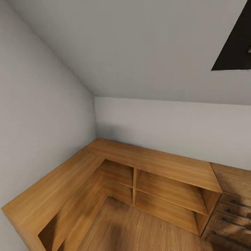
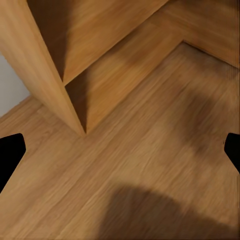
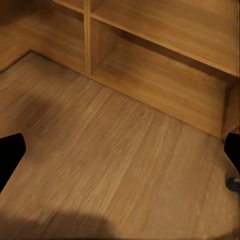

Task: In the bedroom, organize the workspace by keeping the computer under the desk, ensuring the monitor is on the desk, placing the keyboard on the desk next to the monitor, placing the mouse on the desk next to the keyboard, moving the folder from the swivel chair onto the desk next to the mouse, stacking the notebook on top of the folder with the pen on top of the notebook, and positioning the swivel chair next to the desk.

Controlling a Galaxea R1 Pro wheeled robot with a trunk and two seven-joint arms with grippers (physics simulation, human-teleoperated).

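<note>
Where walls meet: L-shaped wooden shelf unit, wood floor.

Cut off by the head view's right edge: a dark angular shape high up, unidentifiable, and a wooden drawer chest with only part of its handles visible. Cropped at the lower left corner: the L-shaped shelf unit. In both wrist views, seen only as black tips at the frame sides: left fingers, right fingers. Beside one right tip, a small dark object, too small to identify.
</note>
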